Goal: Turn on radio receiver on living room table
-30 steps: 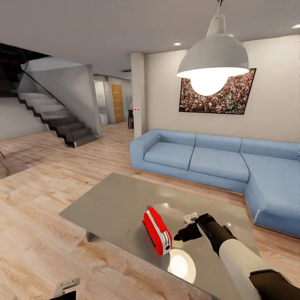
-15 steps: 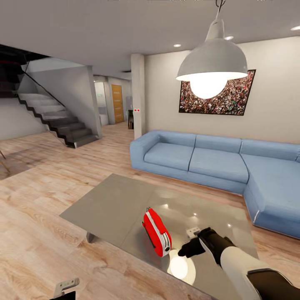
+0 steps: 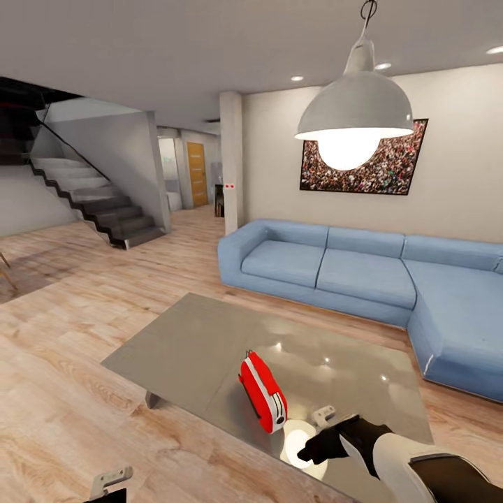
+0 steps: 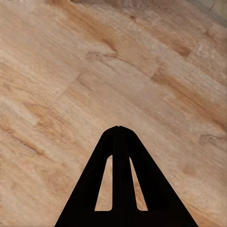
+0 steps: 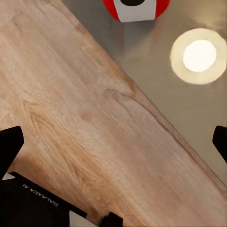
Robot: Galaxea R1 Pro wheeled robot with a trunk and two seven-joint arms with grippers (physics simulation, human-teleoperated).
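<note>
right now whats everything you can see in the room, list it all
radio receiver: one, red with white side, upright on the table's near part
table: one, grey glossy, low, on the wood floor
sofa: one, blue sectional, behind the table
pendant lamp: one, white dome, lit, hanging over the table
framed picture: one, crowd scene, on the beige wall behind the lamp
staircase: one, grey, far left
door: one, orange-brown, in the far hallway
right claw: black, open, over the table's near edge beside the radio
left claw: black, shut, above the floor
</note>
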